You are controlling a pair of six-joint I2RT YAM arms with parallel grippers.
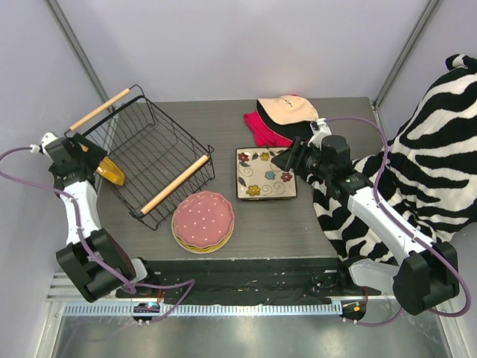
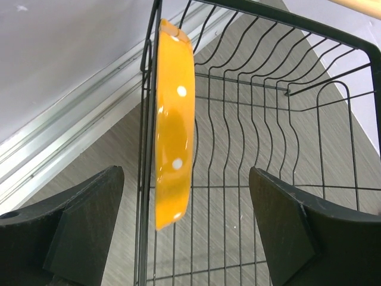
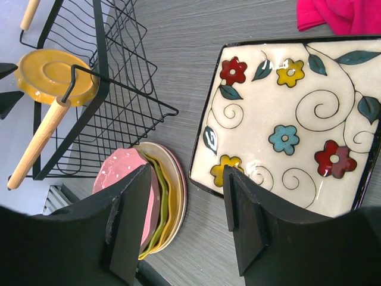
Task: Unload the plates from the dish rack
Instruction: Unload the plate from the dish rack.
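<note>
Against the dish rack's [image 1: 176, 183] wall, an orange plate [image 2: 174, 125] stands on edge.

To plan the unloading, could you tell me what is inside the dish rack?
One orange plate stands on edge against a wall of the dish rack; from above, the left gripper covers part of it.

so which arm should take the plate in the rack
left: its open jaws face the orange plate standing on edge in the dish rack, while the right jaws hang over the square plate, outside it
</note>
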